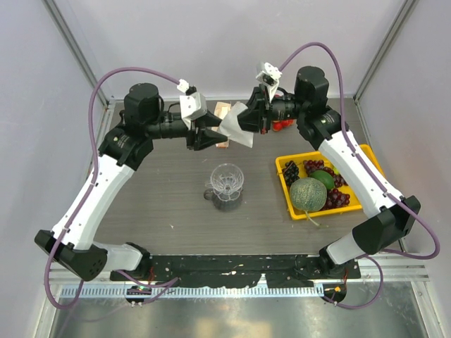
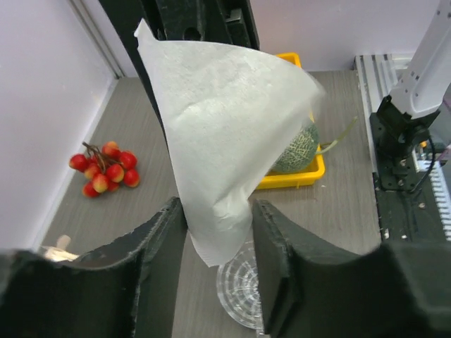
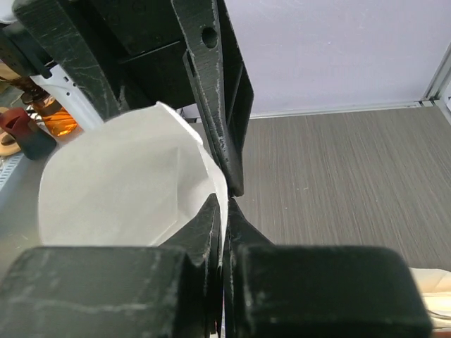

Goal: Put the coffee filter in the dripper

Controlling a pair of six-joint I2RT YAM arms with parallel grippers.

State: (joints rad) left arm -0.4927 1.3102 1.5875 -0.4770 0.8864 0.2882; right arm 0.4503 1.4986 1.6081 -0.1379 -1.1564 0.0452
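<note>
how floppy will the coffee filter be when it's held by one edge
Probably very light and floppy: the coffee filter is thin paper, curved and creased where the right fingers pinch it. It holds a loose curve, so it is likely not fully limp. It would probably crumple or tear if squeezed hard.

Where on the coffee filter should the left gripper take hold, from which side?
Probably its narrow lower end: the coffee filter hangs with that end between the fingers of the open left gripper, so close there from the left arm's side. The right gripper pinches the opposite edge.
</note>
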